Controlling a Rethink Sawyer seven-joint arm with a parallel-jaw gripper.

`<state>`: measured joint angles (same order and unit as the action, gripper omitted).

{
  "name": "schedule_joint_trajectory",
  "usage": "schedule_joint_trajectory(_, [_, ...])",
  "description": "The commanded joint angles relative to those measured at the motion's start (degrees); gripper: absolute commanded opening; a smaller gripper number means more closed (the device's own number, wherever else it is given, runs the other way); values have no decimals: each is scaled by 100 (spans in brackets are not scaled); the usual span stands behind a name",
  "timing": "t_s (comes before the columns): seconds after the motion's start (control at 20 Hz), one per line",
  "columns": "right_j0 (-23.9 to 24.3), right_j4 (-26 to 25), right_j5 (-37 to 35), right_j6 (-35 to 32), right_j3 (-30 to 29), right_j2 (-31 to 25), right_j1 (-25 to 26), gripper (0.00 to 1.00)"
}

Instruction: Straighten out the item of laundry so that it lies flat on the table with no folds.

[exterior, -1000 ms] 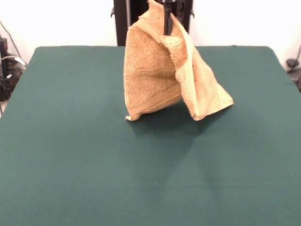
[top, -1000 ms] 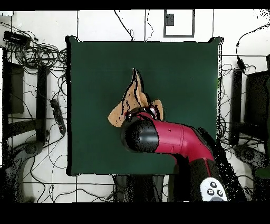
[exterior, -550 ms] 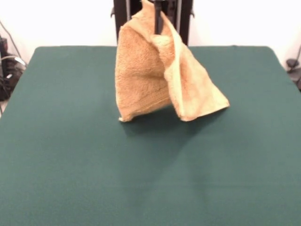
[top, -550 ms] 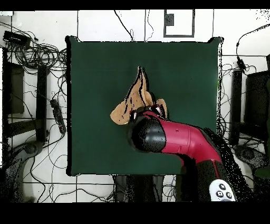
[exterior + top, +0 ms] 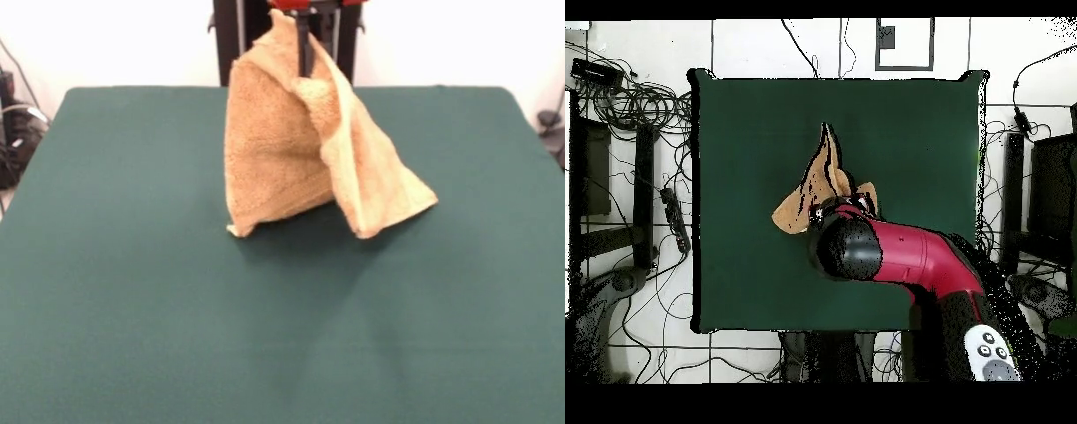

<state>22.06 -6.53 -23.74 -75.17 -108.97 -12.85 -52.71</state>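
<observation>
The item of laundry, an orange-tan terry towel, hangs in a tent shape from a pinched top corner. Its two lower corners hang above the green table, one near the middle and one to the right. My gripper is shut on the towel's top edge, its black fingers showing between the folds. In the overhead view the towel spreads out from under the red and black arm, which hides the gripper there.
Cables and black equipment lie on the floor around the table. A black stand rises behind the table's far edge.
The held towel swung first toward the picture's left in the front view, then back a little to the right. Its lower corners swung in the air with it.
</observation>
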Motion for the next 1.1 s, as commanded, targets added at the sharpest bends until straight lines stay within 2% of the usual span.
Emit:
schedule_joint_trajectory(0.05, [-504,-42,-266,-475,293,-646,502,0])
schedule_joint_trajectory(0.3, [-594,117,238,-929,103,-500,528,0])
schedule_joint_trajectory(0.4, [-531,91,308,-808,141,-609,631,0])
schedule_joint_trajectory(0.85, [-101,-221,-220,482,959,-1601,1755,0])
schedule_joint_trajectory(1.1, [-64,-460,-483,718,1249,-1833,1980,0])
